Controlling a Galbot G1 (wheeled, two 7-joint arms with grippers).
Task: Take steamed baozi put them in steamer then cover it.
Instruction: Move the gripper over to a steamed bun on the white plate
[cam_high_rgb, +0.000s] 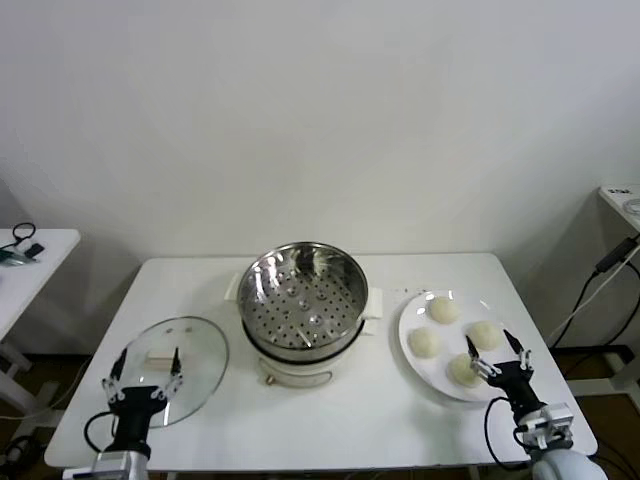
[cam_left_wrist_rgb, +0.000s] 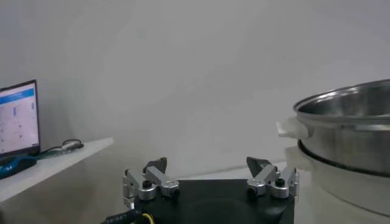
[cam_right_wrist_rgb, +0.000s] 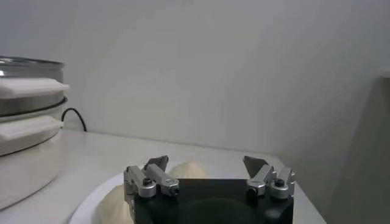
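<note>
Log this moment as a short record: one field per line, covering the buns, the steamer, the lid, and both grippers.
buns: four buns on a white plate, right of the steamer
steamer: steel basket on a white pot base, table centre, uncovered, no buns inside
lid: glass lid flat on the table, left of the steamer
left gripper: open, over the lid's near edge, holding nothing
right gripper: open, at the plate's near edge, by the nearest bun, holding nothing
task progress: no bun moved yet

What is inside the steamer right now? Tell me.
No baozi: the steamer shows only its bare perforated floor. All four baozi sit on the white plate. The pot base beneath the basket is visible only from outside.
</note>
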